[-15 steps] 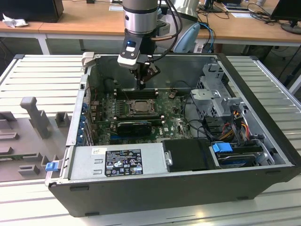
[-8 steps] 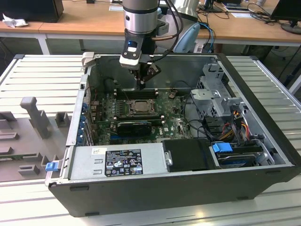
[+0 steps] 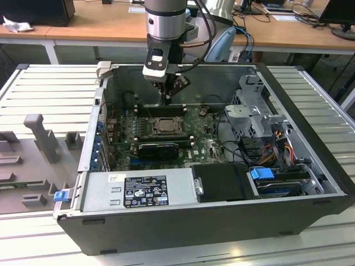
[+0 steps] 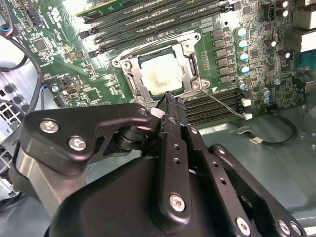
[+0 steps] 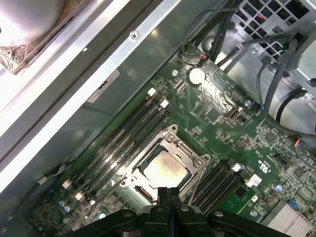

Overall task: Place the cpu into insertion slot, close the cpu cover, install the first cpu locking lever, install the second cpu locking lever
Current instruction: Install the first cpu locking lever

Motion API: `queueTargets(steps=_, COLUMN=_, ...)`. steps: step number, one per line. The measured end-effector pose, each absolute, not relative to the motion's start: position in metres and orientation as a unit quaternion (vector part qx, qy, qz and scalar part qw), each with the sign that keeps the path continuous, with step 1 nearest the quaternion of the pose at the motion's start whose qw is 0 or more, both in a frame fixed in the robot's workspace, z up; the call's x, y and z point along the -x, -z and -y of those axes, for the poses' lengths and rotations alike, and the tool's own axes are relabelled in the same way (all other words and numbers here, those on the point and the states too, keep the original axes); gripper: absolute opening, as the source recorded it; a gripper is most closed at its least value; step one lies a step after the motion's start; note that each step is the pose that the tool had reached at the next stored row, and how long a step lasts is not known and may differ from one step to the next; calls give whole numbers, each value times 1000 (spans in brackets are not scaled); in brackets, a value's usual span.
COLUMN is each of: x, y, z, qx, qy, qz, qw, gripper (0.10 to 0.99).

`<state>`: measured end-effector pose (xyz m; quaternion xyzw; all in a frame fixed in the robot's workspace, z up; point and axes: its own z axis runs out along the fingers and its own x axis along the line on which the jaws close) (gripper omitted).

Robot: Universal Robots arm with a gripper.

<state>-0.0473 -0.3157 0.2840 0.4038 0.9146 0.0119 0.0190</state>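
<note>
Silvery cpu (image 4: 159, 74) lies in the insertion slot (image 4: 126, 66) under the lowered cpu cover (image 4: 185, 69), so guide your closed, empty pincer (image 4: 171, 101), poised at the socket's edge, down gently beside the memory slots (image 4: 212, 106).

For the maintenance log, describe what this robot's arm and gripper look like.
The arm is a silver-grey metal cylinder with a dark band, and black cables loop beside it. The gripper is matte black, built from flat bar linkages with rounded ends. These are joined by silver screws and narrow to two slim fingers.
</note>
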Motion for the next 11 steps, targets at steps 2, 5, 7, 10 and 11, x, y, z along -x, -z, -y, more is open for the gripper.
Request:
queueTargets(steps=2, x=47, y=-284, z=316, qx=-399, qy=-12, qz=-917, qw=19, gripper=106)
queueTargets(steps=5, x=47, y=-284, z=316, qx=-392, qy=-12, qz=-920, qw=19, gripper=106)
queueTargets(steps=7, x=47, y=-284, z=316, qx=-388, qy=-12, qz=-921, qw=19, gripper=106)
queueTargets(steps=10, x=47, y=-284, z=316, qx=-381, qy=-12, qz=-924, qw=19, gripper=106)
queueTargets(steps=11, x=47, y=-284, z=316, qx=-378, qy=-12, qz=-926, qw=19, gripper=106)
